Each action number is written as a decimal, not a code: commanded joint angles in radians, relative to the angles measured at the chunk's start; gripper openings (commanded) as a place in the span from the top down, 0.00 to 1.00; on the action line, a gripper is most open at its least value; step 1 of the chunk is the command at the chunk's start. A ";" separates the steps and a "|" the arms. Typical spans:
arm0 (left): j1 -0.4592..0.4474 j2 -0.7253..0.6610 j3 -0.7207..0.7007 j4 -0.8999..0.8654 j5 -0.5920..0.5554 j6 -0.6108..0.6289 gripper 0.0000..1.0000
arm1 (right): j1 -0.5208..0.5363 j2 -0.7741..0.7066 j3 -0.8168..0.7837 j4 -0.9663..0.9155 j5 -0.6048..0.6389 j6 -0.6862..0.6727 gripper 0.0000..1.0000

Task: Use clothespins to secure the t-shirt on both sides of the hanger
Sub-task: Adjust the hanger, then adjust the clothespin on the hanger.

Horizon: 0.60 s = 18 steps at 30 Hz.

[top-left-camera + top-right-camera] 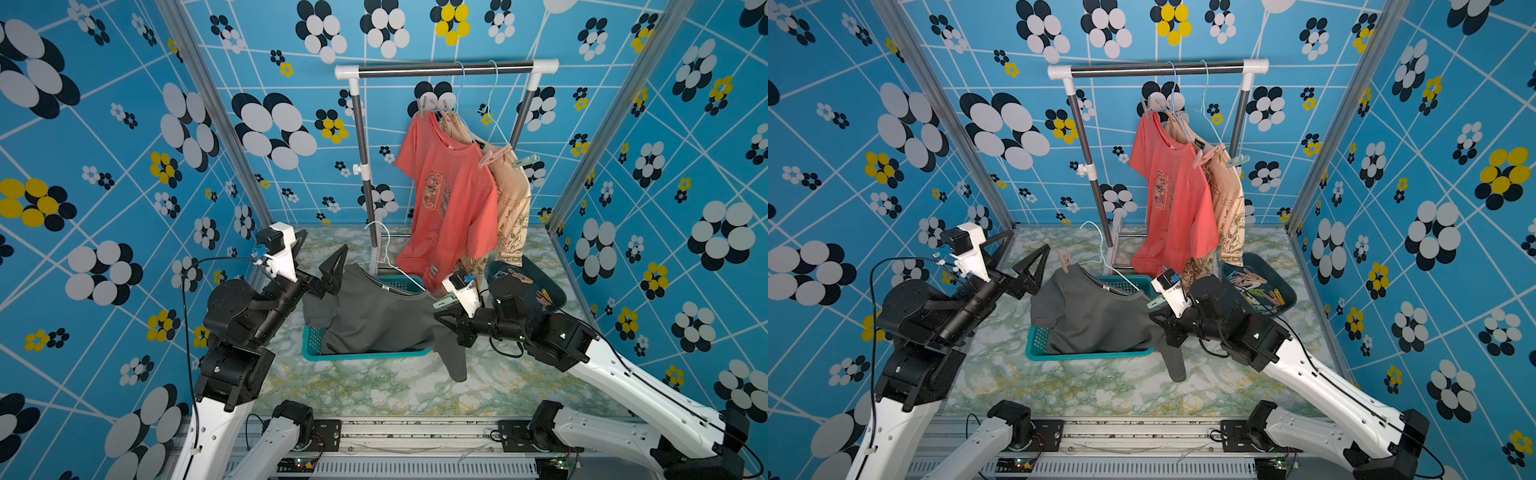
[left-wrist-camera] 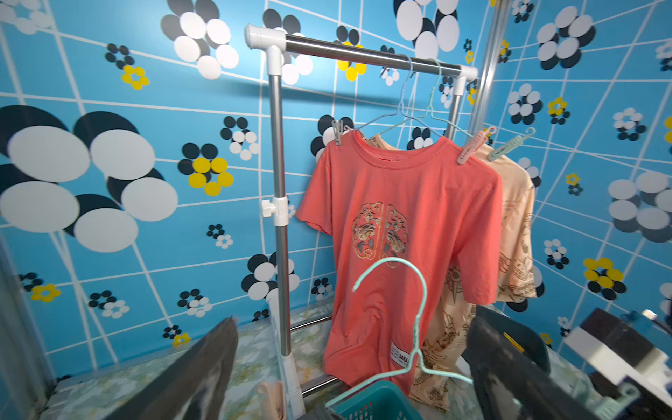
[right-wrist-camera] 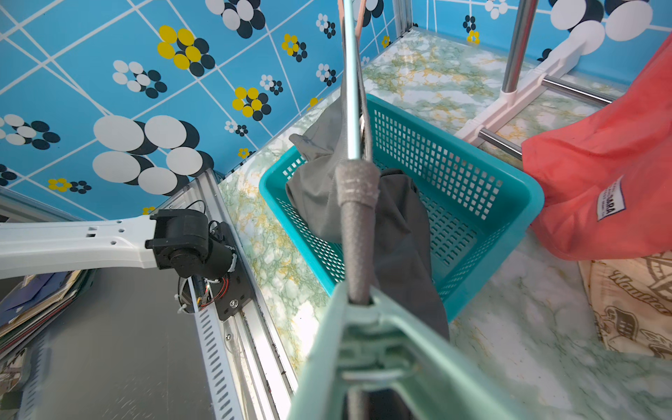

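A grey t-shirt [image 1: 374, 316] [image 1: 1096, 316] hangs on a mint wire hanger [image 1: 381, 235] [image 2: 418, 291] over a teal basket. A beige clothespin [image 1: 1064, 259] [image 2: 271, 398] is clipped on its left shoulder. My left gripper [image 1: 325, 239] [image 1: 1030, 239] [image 2: 354, 320] stands wide open just beside that clothespin, holding nothing. At the shirt's right shoulder my right gripper [image 1: 446, 316] [image 1: 1163, 320] is shut on a mint green clothespin [image 1: 444, 302] [image 3: 363, 356]. In the right wrist view this clothespin's mouth sits around the shirt-covered hanger end [image 3: 354, 218].
The basket [image 1: 365, 355] stands mid-table. Behind it a rack [image 1: 446, 70] carries a coral shirt [image 1: 449, 199] and a beige shirt [image 1: 513, 208], both pinned. A dark tray [image 1: 1273, 270] with several clothespins lies at the right, behind my right arm.
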<state>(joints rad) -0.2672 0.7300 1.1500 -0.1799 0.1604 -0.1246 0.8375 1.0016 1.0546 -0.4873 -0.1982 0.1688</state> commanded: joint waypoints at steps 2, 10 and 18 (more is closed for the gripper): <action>0.017 0.012 0.006 -0.073 -0.235 0.025 0.01 | -0.015 -0.055 0.007 -0.027 0.043 -0.022 1.00; 0.023 0.037 -0.007 -0.110 -0.212 -0.002 0.01 | -0.027 -0.091 0.013 -0.042 0.042 -0.032 1.00; 0.023 0.075 -0.039 -0.088 -0.125 -0.078 0.01 | -0.028 -0.094 0.058 -0.074 0.028 -0.051 1.00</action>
<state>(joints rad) -0.2546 0.7898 1.1320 -0.2794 -0.0059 -0.1581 0.8154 0.9245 1.0634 -0.5690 -0.1658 0.1417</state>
